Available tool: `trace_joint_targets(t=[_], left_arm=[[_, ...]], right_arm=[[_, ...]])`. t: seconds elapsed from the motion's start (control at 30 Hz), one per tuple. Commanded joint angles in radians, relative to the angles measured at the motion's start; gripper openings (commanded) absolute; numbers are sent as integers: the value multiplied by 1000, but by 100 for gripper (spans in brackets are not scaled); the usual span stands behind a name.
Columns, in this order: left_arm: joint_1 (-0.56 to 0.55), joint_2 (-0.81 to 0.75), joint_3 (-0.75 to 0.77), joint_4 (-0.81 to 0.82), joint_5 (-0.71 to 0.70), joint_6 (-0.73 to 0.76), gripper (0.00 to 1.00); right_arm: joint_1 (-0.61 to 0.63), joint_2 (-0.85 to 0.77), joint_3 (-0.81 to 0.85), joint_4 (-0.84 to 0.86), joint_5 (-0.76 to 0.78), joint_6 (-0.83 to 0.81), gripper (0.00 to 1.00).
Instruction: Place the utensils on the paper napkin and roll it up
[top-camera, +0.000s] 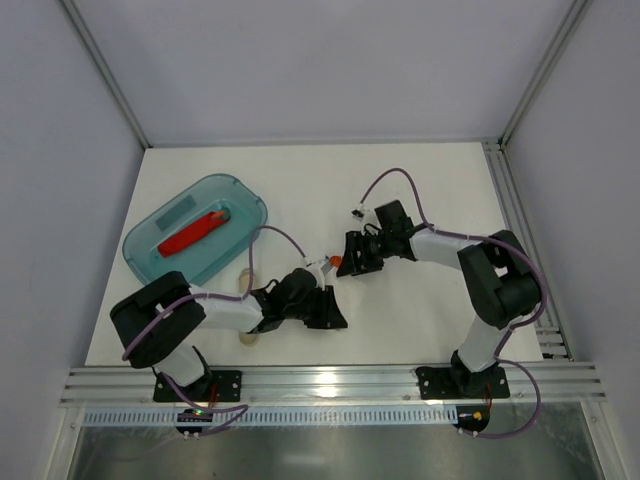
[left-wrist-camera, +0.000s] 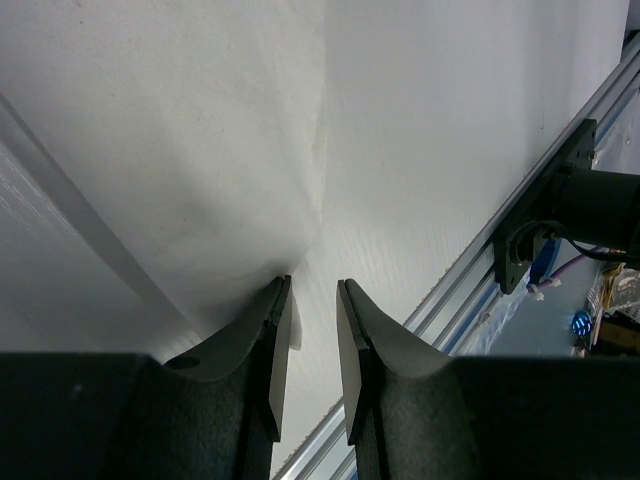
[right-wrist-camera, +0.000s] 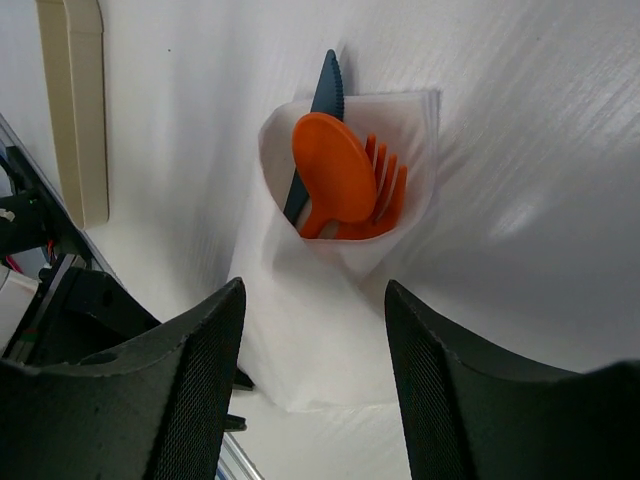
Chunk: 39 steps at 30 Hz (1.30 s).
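Thin white paper napkin (right-wrist-camera: 340, 300) wrapped round orange plastic spoon (right-wrist-camera: 330, 175), orange fork (right-wrist-camera: 390, 195), dark blue knife (right-wrist-camera: 325, 90); centre of white table (top-camera: 420, 180), well off every edge. Right gripper (right-wrist-camera: 313, 290) spread wide, empty. Left gripper (left-wrist-camera: 312, 285) at napkin fold; grasp indeterminate.

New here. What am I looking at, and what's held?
Two robot arms (left, right) on a table, each ending in a two-finger claw. One picture looks down from above; the other two come from cameras on each wrist. On the table: a teal tray holding a red item, and a white napkin wrapped around an orange spoon, orange fork and dark knife. The right claw is open, empty, the bundle just past its fingertips. The left claw is nearly closed at the napkin's edge; whether it pinches it is unclear.
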Motion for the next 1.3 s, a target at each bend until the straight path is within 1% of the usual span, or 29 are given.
trace_joint_targets(t=[0.0, 0.13, 0.27, 0.47, 0.57, 0.8, 0.93, 1.07, 1.27], left_arm=[[-3, 29, -25, 3, -4, 29, 29], [-3, 36, -26, 15, 0, 31, 29], [-3, 33, -35, 31, 6, 32, 29], [-3, 32, -46, 37, 13, 37, 30], [-3, 30, -54, 42, 11, 37, 29], [-3, 29, -54, 46, 17, 38, 29], [-3, 26, -52, 48, 22, 38, 29], [-3, 24, -51, 46, 22, 38, 29], [-3, 26, -48, 46, 20, 37, 29]], right_arm=[[-4, 40, 22, 38, -46, -18, 60], [-5, 61, 38, 14, -34, -21, 57], [-2, 63, 45, 3, -28, -21, 57], [-2, 40, 58, -81, 101, -19, 62], [1, 34, 41, -75, 113, -4, 65], [21, 66, 31, -45, 110, 2, 65], [49, 80, 54, -63, 159, -2, 65], [61, 89, 62, -80, 193, -6, 64], [62, 91, 39, -80, 196, -4, 57]])
